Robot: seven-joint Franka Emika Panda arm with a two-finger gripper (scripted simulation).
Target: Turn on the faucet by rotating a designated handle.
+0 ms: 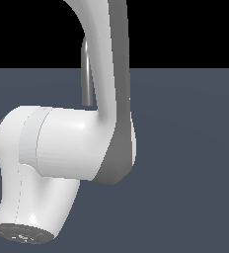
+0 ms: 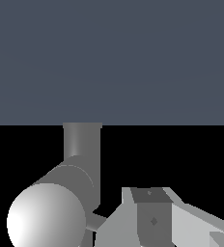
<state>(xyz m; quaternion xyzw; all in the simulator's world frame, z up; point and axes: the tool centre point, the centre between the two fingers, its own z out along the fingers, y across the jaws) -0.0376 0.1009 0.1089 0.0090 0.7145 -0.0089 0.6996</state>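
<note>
Grey faucet (image 2: 61,202) beside gripper (image 2: 181,226)

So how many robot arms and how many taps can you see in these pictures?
Big white robot arm with a grey joint: 1
Slim grey metal faucet, mostly hidden behind the arm in the exterior view: 1
Total: 2

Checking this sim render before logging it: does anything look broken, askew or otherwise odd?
Nothing looks damaged or spilled. The only oddity is framing: the white robot arm fills the exterior view, hiding all but a strip of the grey faucet. The handle cannot be made out.
</note>
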